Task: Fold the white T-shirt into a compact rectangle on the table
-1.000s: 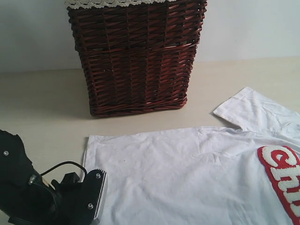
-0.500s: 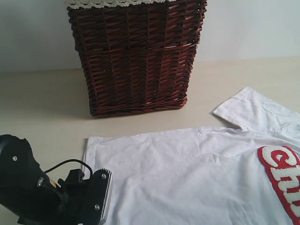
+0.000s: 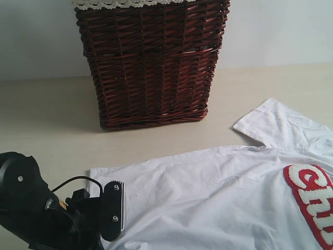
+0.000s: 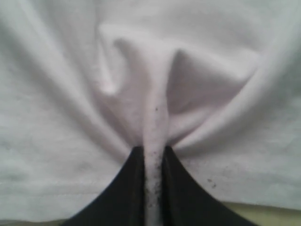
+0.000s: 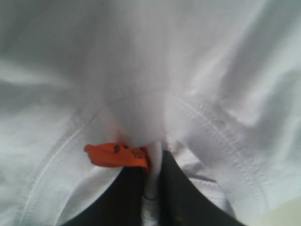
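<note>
The left gripper (image 4: 154,157) has its two dark jaws pressed together on a thin ridge of the white T-shirt (image 3: 208,192), and its wrist view shows the cloth puckering into a raised fold just beyond the tips. The right gripper (image 5: 153,174) is likewise pinched tight on the shirt, at the stitched neckline, with the orange tag (image 5: 115,155) sticking out just beside one jaw. Only that wrist view shows the tag and the collar seam. The exterior view shows neither, and it shows only one of the two grippers, the left, a black body in the lower left of the frame sitting at the shirt's hem corner. That view alone gives the wider layout: the shirt lies spread across the lower right of the table (image 3: 47,114), one short sleeve (image 3: 276,122) reaching up at the right, with part of the red-edged fuzzy lettering (image 3: 312,200) cut off by the right edge. Behind it, at the upper centre, stands one brown wicker basket (image 3: 151,62) with a lace trim (image 3: 119,3) along its rim, apart from the shirt. In all: two grippers, one shirt, one tag, one basket.
</note>
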Available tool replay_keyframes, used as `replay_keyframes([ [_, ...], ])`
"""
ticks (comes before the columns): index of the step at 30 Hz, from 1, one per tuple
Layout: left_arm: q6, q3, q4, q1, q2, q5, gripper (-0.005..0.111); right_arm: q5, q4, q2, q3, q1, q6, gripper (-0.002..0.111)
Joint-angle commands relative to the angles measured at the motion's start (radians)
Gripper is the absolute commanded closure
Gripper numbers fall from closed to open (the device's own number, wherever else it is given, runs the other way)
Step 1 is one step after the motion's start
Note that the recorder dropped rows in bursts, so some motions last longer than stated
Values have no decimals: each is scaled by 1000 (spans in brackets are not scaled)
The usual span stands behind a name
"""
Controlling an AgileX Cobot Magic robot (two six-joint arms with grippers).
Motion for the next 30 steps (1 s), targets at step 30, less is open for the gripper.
replay_keyframes([
  [30,-54,6,120,-4,17,53,107,29,59,39,22,-1,23,108],
])
